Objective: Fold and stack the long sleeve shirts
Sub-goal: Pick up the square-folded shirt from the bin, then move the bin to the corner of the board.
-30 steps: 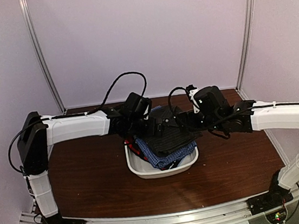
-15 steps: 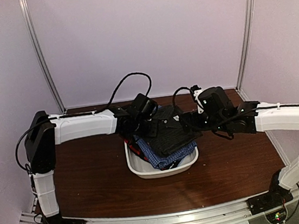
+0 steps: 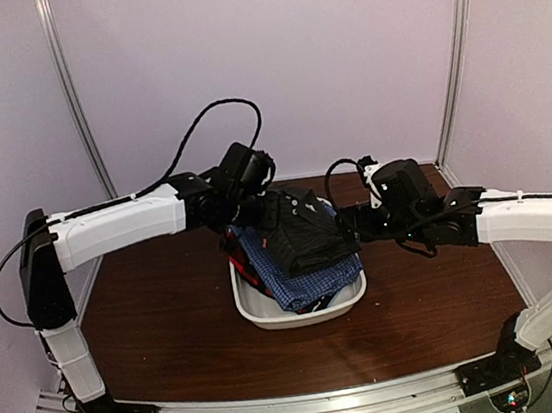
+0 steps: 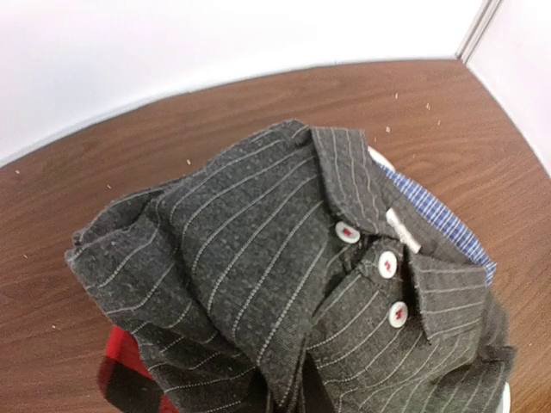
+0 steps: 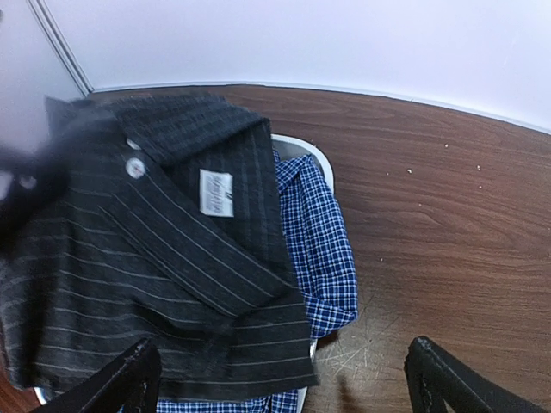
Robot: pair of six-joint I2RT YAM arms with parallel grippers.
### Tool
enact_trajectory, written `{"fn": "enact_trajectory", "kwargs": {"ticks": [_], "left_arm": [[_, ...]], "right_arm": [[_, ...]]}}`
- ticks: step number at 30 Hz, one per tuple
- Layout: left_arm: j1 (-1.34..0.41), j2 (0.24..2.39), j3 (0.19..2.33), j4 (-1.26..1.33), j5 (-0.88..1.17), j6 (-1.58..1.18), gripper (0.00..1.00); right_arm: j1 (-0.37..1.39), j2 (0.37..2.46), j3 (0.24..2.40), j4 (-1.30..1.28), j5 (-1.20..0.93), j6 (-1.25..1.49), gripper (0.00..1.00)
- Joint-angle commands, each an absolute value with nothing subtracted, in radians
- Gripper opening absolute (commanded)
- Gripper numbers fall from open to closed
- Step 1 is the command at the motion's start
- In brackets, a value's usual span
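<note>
A black pinstriped long sleeve shirt (image 3: 299,232) with white buttons lies on top of the pile in the white tub (image 3: 281,316). My left gripper (image 3: 255,209) is shut on its far left edge and holds that part raised. In the left wrist view the black shirt (image 4: 250,249) fills the middle and bottom of the frame and hides all but the fingertips. Under it lie a blue-white check shirt (image 3: 308,286) and a red-and-dark shirt (image 3: 242,266). My right gripper (image 5: 288,387) stands open at the right side of the pile, above the black shirt's hem (image 5: 172,284) and the check shirt (image 5: 320,232), holding nothing.
The tub sits at the middle of a brown wooden table (image 3: 160,326). Pale walls and metal posts (image 3: 75,100) close in the back and sides. Cables loop above both wrists.
My left gripper has shut on the black shirt and lifted its edge up and back, bunching the cloth. The left arm has risen. The right arm has barely moved.
</note>
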State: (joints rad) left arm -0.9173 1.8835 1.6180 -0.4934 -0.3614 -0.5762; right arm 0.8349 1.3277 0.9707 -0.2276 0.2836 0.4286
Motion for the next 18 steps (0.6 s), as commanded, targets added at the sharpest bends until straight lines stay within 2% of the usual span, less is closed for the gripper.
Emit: {"fn": "enact_trajectory", "kwargs": {"ticks": [1, 7, 10, 18], "left_arm": [[-0.896, 1.735, 1.643, -0.471, -0.472, -0.566, 0.00], [-0.869, 1.616, 1.609, -0.475, -0.547, -0.569, 0.00], [-0.848, 1.552, 1.586, -0.480, -0.583, -0.574, 0.00], [-0.802, 1.395, 1.511, -0.521, -0.659, -0.585, 0.00]], "right_arm": [[0.821, 1.297, 0.947, -0.217, 0.268, 0.449, 1.00], [0.818, 1.311, 0.947, -0.199, 0.220, 0.448, 1.00], [0.818, 1.339, 0.960, -0.177, 0.176, 0.449, 0.96], [0.818, 1.468, 1.021, -0.113, 0.058, 0.471, 0.65]]}}
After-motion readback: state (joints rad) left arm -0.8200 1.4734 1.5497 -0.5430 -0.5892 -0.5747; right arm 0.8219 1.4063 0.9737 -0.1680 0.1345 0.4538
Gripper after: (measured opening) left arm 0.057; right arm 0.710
